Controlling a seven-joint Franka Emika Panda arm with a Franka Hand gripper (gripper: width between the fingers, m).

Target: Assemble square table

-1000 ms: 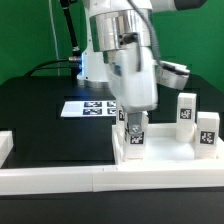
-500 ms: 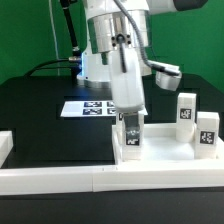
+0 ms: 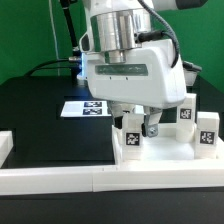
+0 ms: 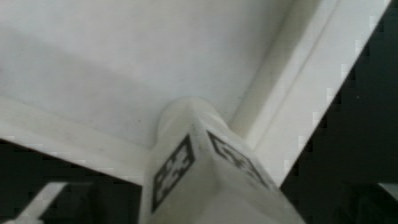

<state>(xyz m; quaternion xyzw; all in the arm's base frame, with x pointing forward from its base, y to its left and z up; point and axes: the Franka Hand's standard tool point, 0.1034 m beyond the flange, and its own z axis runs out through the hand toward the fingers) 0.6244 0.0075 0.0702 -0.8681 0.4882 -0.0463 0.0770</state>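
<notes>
The square table's white panel lies at the exterior view's right front, rim up. One tagged white leg stands upright in its near corner socket. Two more legs stand at the panel's right. My gripper hangs straight over the corner leg, its broad side towards the camera and a finger on each side of the leg's top. In the wrist view the leg rises between the fingers, with dark gaps on both sides, above the panel. The gripper looks open.
The marker board lies flat on the black table behind the panel. Long white border bars run along the front edge, with an end piece at the left. The robot base stands at the back.
The hand has turned part of the way round over the corner leg, from narrow side to broad side facing the camera. The leg stands in the same corner.
</notes>
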